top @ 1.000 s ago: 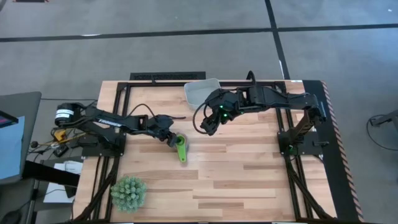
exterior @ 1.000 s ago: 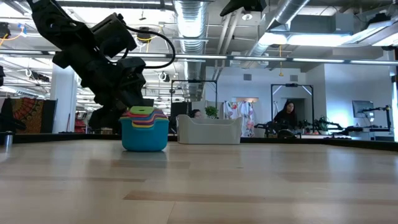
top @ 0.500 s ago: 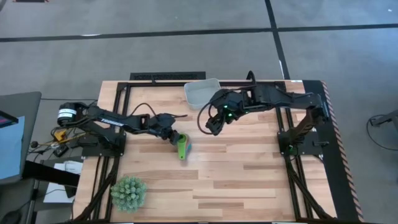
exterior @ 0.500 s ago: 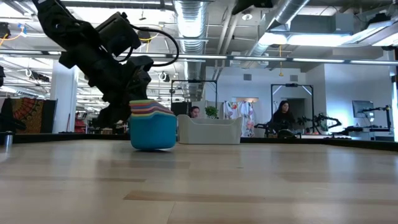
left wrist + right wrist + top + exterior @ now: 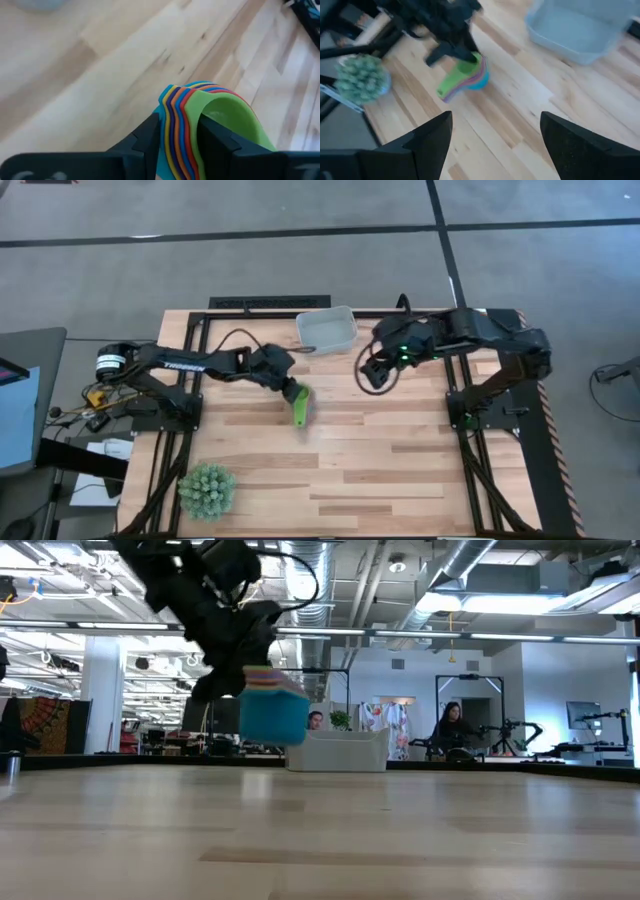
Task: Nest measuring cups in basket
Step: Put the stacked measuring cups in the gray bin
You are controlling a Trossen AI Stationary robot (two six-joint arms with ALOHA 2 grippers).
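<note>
Left end effector, centre-left of the high frame, pinches the nested measuring cups by the rim side of the stack; its two fingers squeeze the layered walls, green cup innermost. The stack hangs clear of the tabletop, tilted. The basket sits at top centre of the high frame, just above and right of the stack, apparently empty.

Step in hand, as I judge it: carry the whole stack to the basket and set it in. To do it well: keep the pinch firm, since the cups are only nested and a loose one could slide out on the tilt; level the stack before lowering; come over the basket wall with clearance, lower inside, then let go. The long green handle sticking out may catch the rim, so aim it along the basket's longer side.

Right end effector, right of centre in the high frame, is spread wide and holds nothing; it is moving away to the right from near the basket, and should keep off the left arm's path.

Views: the low view alone shows the stack airborne, upper left. The left wrist view shows the grip and colour layers most clearly. The right wrist view shows the stack, the basket and the spiky green plant at once. The high view gives the layout.
</note>
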